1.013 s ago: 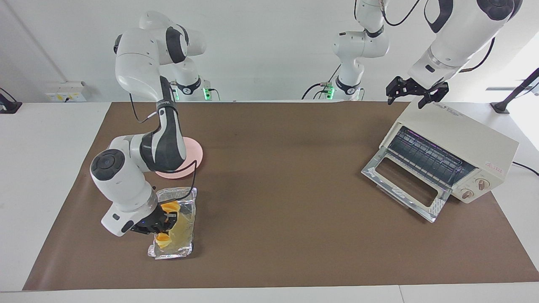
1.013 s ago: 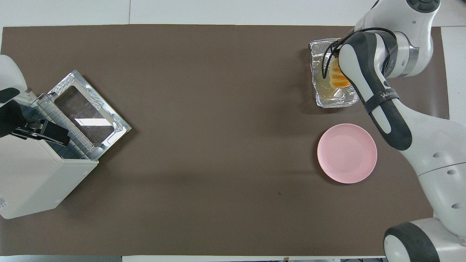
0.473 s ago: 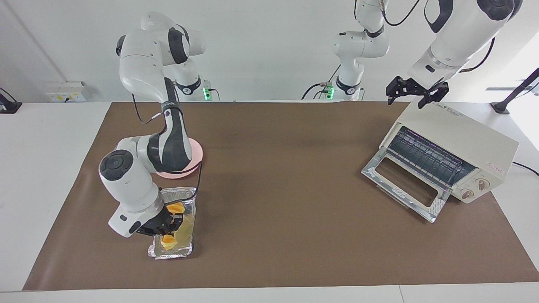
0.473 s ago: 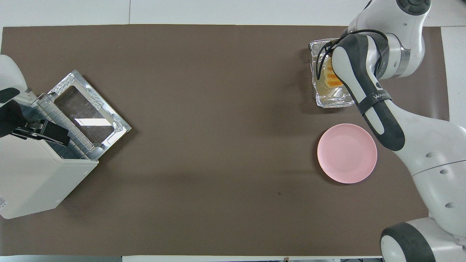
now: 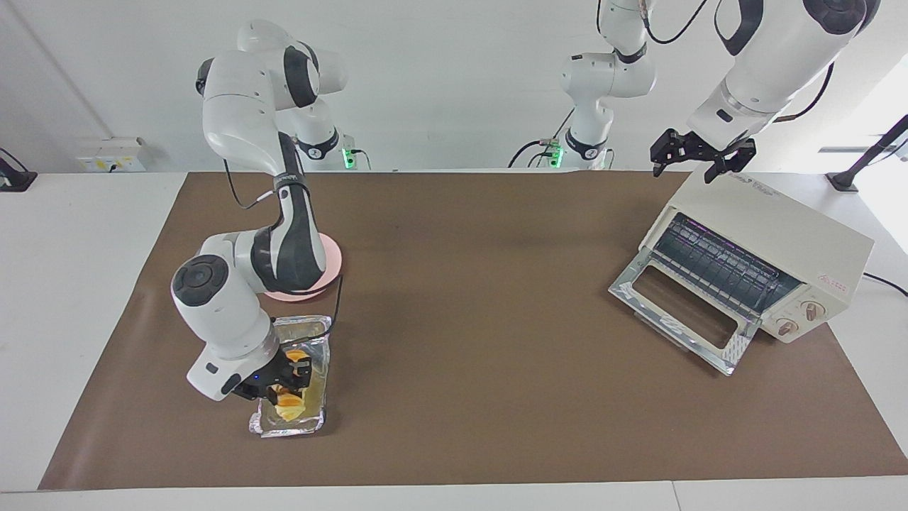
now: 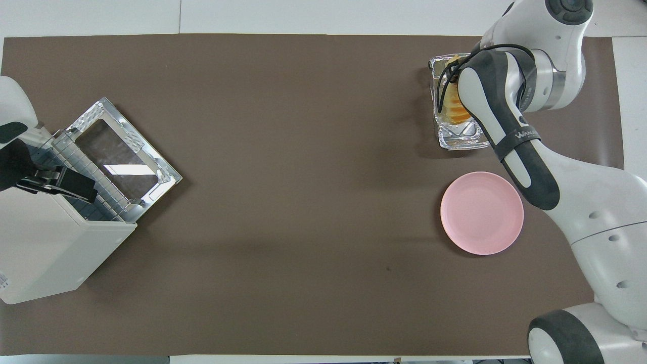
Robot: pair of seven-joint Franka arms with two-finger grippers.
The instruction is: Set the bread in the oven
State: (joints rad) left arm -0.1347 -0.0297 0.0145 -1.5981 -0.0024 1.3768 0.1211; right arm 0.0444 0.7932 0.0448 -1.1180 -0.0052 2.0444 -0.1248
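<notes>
Overhead and facing show bread [image 5: 289, 399] at right hand [image 5: 282, 377].

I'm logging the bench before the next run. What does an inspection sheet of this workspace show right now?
Surface: brown mat over a white table.
Job's things: bread lying in the foil tray; oven at the left arm's end, its door dropped open.
Clutter: pink plate, nearer to the robots than the tray.
Grippers: right gripper down in the tray at the bread, grip unclear; left gripper open over the oven's top, waiting.
Cables: black cable along the right arm; a power cord at the oven.
Surroundings: white wall, wall socket, a third arm.
</notes>
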